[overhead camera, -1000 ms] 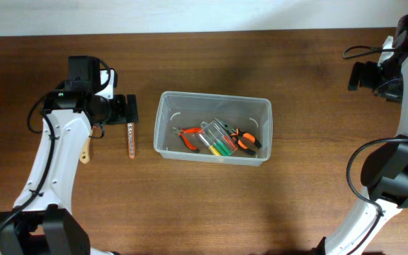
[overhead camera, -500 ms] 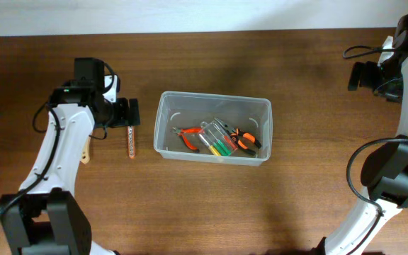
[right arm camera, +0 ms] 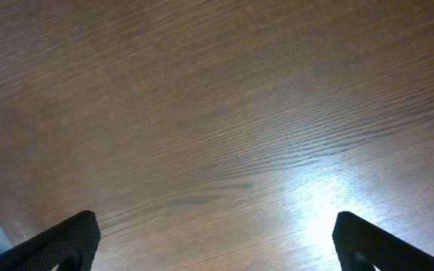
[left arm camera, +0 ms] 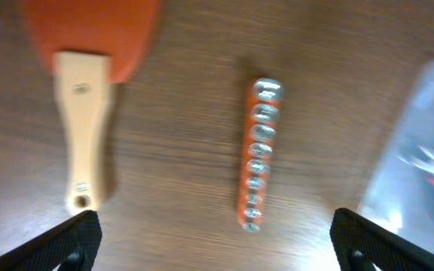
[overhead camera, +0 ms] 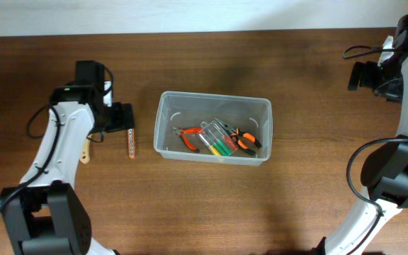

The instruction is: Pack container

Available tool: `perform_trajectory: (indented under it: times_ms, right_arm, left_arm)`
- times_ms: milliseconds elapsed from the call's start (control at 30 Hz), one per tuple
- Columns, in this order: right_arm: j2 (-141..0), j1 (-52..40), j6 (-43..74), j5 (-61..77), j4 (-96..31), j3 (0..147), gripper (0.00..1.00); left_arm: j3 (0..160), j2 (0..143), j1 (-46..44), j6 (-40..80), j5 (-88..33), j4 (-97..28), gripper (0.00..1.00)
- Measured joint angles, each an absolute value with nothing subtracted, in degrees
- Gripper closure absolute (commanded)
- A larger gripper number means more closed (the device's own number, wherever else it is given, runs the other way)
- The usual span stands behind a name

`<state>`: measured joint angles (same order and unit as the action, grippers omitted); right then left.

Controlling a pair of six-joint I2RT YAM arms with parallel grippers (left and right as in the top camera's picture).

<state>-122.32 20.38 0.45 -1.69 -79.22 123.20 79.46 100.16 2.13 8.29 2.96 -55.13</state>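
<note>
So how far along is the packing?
Done: two orange-handled pliers and a clear case of coloured screwdrivers lie in the large clear plastic bin. In hand: nothing gripped; the left gripper hovers, jaws open, over the orange strip of silver bits beside the bin. Left: that strip and the pale-handled scraper with an orange blade, both on the wooden table. The right gripper is open, far off.

Open wood to the right, clutter to the left

The table (overhead camera: 317, 142) lies bare between the container (overhead camera: 211, 97) and the right gripper (overhead camera: 363, 74). Left of the container, an orange bit rail (left arm camera: 256, 154) and a wood-handled scraper (left arm camera: 81, 113) lie apart with a clear strip between them (the left gripper (overhead camera: 122, 117) hangs spread wide above both). Inside the container, pliers (overhead camera: 188, 136) and a screwdriver case (overhead camera: 218, 138) crowd the half nearer the robot; the far half is bare.
</note>
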Motion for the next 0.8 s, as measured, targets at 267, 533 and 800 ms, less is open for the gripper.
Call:
perform_trajectory:
  times_ms: [267,533,800]
  right_arm:
    - [-122.32,20.38,0.43,-1.69,-79.24,123.2,0.02]
    - [-122.32,20.38,0.45,-1.69,-79.22,123.2,0.01]
    - [-122.32,20.38,0.45,-1.69,-79.22,123.2,0.01]
  left_arm:
    - [79.46,100.2,14.44,7.03,1.41,-58.78,0.01]
    - [79.46,100.2,19.75,0.8,-0.47,-58.65,0.01]
    - [79.46,100.38,18.74,-6.72,-1.13,-58.15,0.01]
